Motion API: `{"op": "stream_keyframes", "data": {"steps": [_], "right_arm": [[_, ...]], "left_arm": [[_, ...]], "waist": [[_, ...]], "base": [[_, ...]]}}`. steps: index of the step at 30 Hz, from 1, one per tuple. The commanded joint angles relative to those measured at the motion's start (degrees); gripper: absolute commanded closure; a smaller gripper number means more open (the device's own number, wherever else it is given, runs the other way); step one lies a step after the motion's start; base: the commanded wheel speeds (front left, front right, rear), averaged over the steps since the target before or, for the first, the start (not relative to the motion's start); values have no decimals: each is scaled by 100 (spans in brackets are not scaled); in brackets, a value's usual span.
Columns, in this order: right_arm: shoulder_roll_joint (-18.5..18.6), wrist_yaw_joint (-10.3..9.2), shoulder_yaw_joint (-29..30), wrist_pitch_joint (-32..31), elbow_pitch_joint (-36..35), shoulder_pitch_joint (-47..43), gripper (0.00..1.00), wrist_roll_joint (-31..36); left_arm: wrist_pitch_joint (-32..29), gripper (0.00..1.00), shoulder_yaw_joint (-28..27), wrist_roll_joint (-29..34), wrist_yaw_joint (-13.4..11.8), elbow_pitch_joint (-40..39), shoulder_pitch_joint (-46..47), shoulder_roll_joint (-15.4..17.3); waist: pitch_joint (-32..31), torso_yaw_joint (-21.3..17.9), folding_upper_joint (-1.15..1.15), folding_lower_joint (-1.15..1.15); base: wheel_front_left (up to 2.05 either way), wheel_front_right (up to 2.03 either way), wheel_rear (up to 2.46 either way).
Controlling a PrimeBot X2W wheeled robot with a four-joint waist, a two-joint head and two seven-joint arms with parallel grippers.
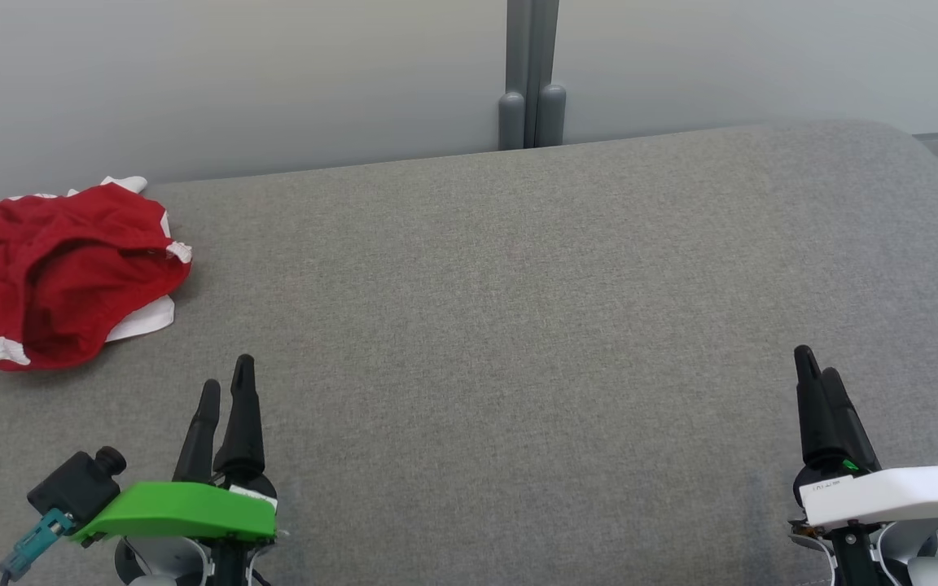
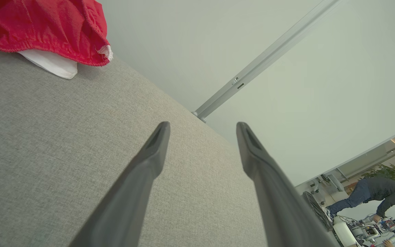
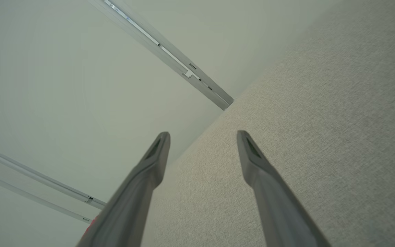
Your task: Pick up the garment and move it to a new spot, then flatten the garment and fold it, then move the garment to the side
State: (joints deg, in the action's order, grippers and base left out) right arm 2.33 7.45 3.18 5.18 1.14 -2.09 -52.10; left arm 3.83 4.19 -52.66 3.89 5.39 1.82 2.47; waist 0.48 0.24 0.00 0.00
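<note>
The garment (image 1: 62, 277) sits bunched at the far left of the grey padded surface (image 1: 518, 309), close to the back wall (image 1: 233, 73) and to the surface's left edge. That placing is the main hazard. In my judgement, a reach that comes in low could shove the heap further left or back instead of pinching it, and it might slide off where the padding rounds away. A pinch that goes too deep could catch the upholstery weave along with the cloth. One that is too shallow may lift a single layer, so the rest hangs twisted and is harder to flatten afterwards.

The left gripper (image 1: 227, 372) is at the near left, nearer to the garment but apart from it. Its fingers are spread with nothing between them. The right gripper (image 1: 816, 362) is at the near right, well apart from the garment, likewise spread and holding nothing. A two-armed lift would need a long reach across.

The garment is red with white trim and white panels showing at its edges. The left wrist view shows a gathered, elastic-looking hem (image 2: 91, 63) and a white flap beneath it. It is folded over itself with a hollow in the middle, so which part is waistband or opening I cannot tell. The fabric looks thin and limp.
</note>
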Motion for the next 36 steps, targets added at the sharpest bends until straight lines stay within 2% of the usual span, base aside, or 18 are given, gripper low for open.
{"op": "stream_keyframes", "data": {"steps": [1, 9, 15, 36], "right_arm": [[33, 2, -22, 71, -105, 94, 0, 211], [39, 3, -207, 212, -81, 84, 0, 1108], [43, 3, -257, 308, -23, 94, 0, 1630], [54, 4, -389, 587, 171, 248, 0, 3045]], "left_arm": [[60, 0, 35, 232, -46, -113, 125, 30], [229, 0, 91, 1195, -224, -162, -16, 34], [338, 0, 91, 1633, -286, -121, -96, 37], [659, 0, 274, 2733, -409, 141, -144, 44]], "waist": [[0, 2, 0, 0], [9, 0, 0, 0], [6, 8, 0, 0], [2, 29, 0, 0]], "base": [[0, 0, 0], [0, 0, 0], [0, 0, 0], [0, 0, 0]]}}
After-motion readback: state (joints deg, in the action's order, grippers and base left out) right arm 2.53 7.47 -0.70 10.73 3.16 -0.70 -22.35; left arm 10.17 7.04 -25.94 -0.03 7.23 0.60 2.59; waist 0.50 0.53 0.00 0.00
